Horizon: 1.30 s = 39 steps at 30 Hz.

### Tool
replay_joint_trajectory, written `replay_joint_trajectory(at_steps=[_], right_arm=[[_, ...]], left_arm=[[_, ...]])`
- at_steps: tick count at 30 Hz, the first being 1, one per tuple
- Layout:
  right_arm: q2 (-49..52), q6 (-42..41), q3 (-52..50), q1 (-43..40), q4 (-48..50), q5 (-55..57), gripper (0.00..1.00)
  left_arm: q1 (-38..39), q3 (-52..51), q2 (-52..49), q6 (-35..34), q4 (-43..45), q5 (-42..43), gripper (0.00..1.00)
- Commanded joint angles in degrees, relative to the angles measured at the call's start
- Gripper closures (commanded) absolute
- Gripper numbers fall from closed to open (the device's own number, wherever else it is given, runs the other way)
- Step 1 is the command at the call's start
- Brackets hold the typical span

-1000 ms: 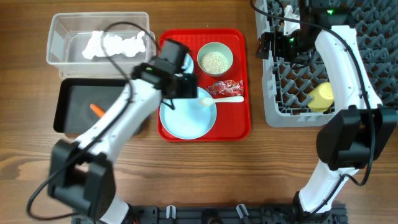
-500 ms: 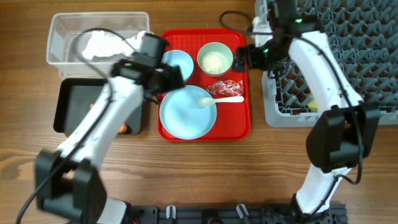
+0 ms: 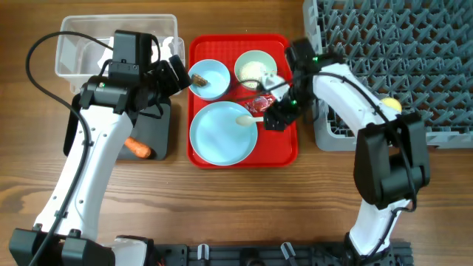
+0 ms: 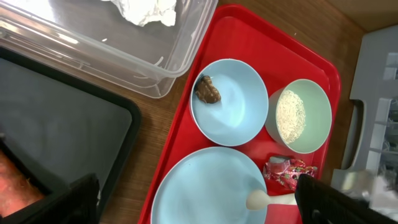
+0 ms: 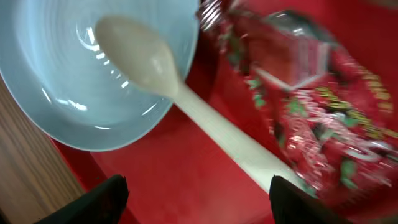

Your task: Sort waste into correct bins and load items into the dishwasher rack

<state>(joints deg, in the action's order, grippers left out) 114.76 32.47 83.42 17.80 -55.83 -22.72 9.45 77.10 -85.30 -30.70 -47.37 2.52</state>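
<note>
The right jaws have swung from the dishwasher rack (image 3: 384, 37) to the red tray (image 3: 284, 148) and stand spread astride the handle of the white spoon (image 5: 211, 127), likely next to load; the left jaws gape empty

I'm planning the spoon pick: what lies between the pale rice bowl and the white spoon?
The shiny red wrapper lies between the pale bowl of white rice and the white spoon, clear in the left wrist view.
</note>
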Motion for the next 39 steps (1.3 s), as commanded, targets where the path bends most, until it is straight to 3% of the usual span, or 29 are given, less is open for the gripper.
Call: replay_joint_trajectory(at_steps=[1, 8, 13, 17, 18, 21, 24, 30, 37, 39], right_arm=[[-0.6, 6.7, -4.0, 0.0, 5.0, -4.8, 0.23], [0.2, 6.6, -5.2, 0.0, 12.1, -5.4, 0.25], [0.5, 6.6, -7.7, 0.0, 14.5, -5.5, 0.36], [0.5, 6.5, -11.1, 0.0, 18.0, -5.5, 0.39], [0.5, 6.5, -11.8, 0.0, 18.9, -5.4, 0.42], [0.5, 5.9, -12.5, 0.0, 20.1, -5.4, 0.75], [0.5, 1.6, -12.5, 0.0, 21.5, -2.9, 0.96], [0.4, -4.5, -11.4, -0.1, 20.1, -2.2, 0.96], [-6.7, -7.0, 4.5, -0.2, -0.4, -0.9, 0.96], [-10.5, -7.5, 7.7, -0.2, -2.3, 1.1, 0.96]], left_arm=[[-0.3, 0.4, 0.0, 2.0, 0.0, 0.2, 0.0], [-0.3, 0.4, 0.0, 2.0, 0.0, 0.0, 0.0], [-0.3, 0.4, 0.0, 2.0, 0.0, 0.0, 0.0], [-0.3, 0.4, 0.0, 2.0, 0.0, 0.0, 0.0], [-0.3, 0.4, 0.0, 2.0, 0.0, 0.0, 0.0], [-0.3, 0.4, 0.0, 2.0, 0.0, 0.0, 0.0], [-0.3, 0.4, 0.0, 2.0, 0.0, 0.0, 0.0], [-0.3, 0.4, 0.0, 2.0, 0.0, 0.0, 0.01], [-0.3, 0.4, 0.0, 2.0, 0.0, 0.0, 0.0], [-0.3, 0.4, 0.0, 2.0, 0.0, 0.0, 0.0]])
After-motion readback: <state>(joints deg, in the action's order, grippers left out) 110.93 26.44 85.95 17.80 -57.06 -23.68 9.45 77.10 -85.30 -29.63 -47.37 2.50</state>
